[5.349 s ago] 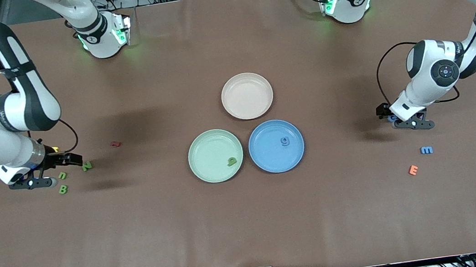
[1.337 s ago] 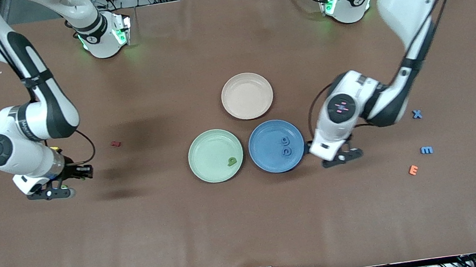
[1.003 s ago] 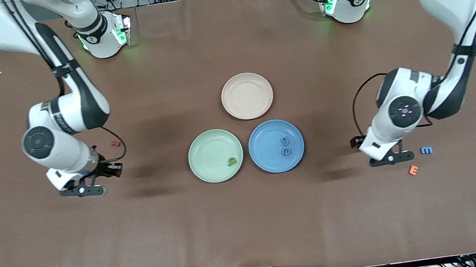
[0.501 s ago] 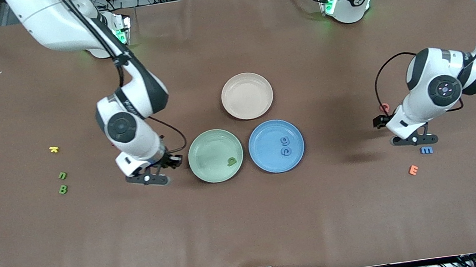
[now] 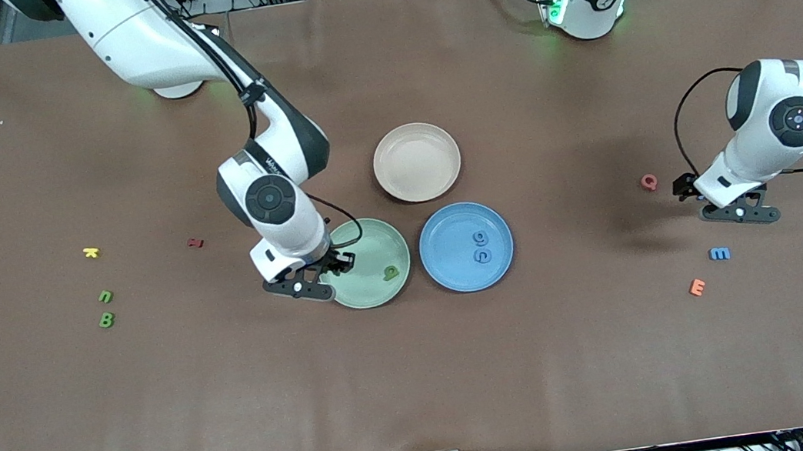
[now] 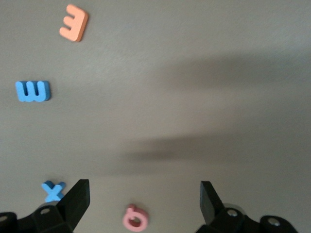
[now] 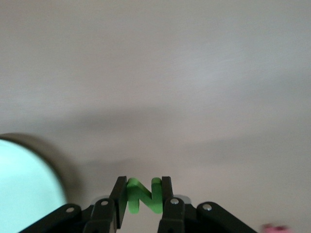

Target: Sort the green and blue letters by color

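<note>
Right gripper (image 5: 315, 277): over the edge of the green plate (image 5: 365, 242) at the right arm's end, fingers clamped on the green N (image 7: 142, 196).
Left gripper (image 6: 143, 204): fingers wide apart, holding nothing, over the bare table (image 5: 422, 378) near the blue X (image 6: 52, 190) and pink Q (image 5: 649, 182).
Green plate: holds the green p (image 5: 392, 272).
Blue plate (image 5: 453, 265): beside the green plate, holds the blue g (image 5: 479, 238) and c (image 5: 482, 254).
Beige plate (image 5: 416, 161): farther from the camera than both.
Green n (image 5: 105, 296), B (image 5: 106, 319): on the table toward the right arm's end, near a yellow k (image 5: 91, 252).
Red letter (image 5: 195, 242): between k and the green plate.
Blue m (image 5: 719, 254): toward the left arm's end, beside an orange E (image 5: 697, 286).
</note>
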Action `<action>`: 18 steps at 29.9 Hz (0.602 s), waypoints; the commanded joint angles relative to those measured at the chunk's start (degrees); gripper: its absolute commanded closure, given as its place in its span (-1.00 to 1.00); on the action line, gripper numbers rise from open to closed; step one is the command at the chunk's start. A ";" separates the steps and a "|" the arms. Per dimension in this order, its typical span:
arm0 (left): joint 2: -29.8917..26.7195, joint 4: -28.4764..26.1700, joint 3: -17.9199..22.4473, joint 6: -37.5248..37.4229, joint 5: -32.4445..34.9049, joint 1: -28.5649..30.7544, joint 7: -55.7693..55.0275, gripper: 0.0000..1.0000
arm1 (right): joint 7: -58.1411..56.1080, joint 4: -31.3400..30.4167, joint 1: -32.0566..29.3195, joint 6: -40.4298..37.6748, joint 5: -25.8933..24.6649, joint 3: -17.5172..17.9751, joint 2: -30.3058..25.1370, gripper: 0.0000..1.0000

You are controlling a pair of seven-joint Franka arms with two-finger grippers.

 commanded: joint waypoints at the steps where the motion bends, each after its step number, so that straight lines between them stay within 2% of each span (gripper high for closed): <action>1: 1.13 -1.40 -0.93 3.60 3.97 4.05 0.87 -1.00 | 2.78 2.69 1.28 -0.84 0.55 -0.24 1.64 0.92; 4: 2.36 -1.48 -0.93 4.74 3.98 5.81 0.87 -1.00 | 4.00 2.78 2.16 -0.84 0.64 -0.24 1.64 0.90; 5: 2.63 -1.48 -0.93 4.83 3.98 6.07 0.87 -1.00 | 4.44 2.78 2.51 -0.84 0.64 -0.24 1.73 0.79; 6: 2.89 -1.48 -0.93 4.83 3.98 6.16 0.87 -1.00 | 5.06 2.87 2.77 -0.84 0.64 -0.24 1.73 0.55; 7: 2.98 -1.48 -0.93 5.00 3.98 6.25 0.78 -1.00 | 5.85 3.04 2.86 -0.84 0.64 -0.24 1.73 0.15; 9: 3.24 -1.48 -0.93 5.09 3.98 6.34 0.52 -1.00 | 7.60 3.13 2.87 -0.76 0.47 -0.24 1.82 -0.77; 10: 3.33 -1.48 -0.84 5.09 3.98 6.34 0.17 -1.00 | 8.05 3.04 2.87 -0.58 0.03 -0.24 1.82 -1.00; 18: 4.12 -1.48 -0.84 5.09 3.89 6.34 -2.21 -1.00 | 7.61 3.13 2.78 -0.49 -0.50 -0.24 1.82 -1.00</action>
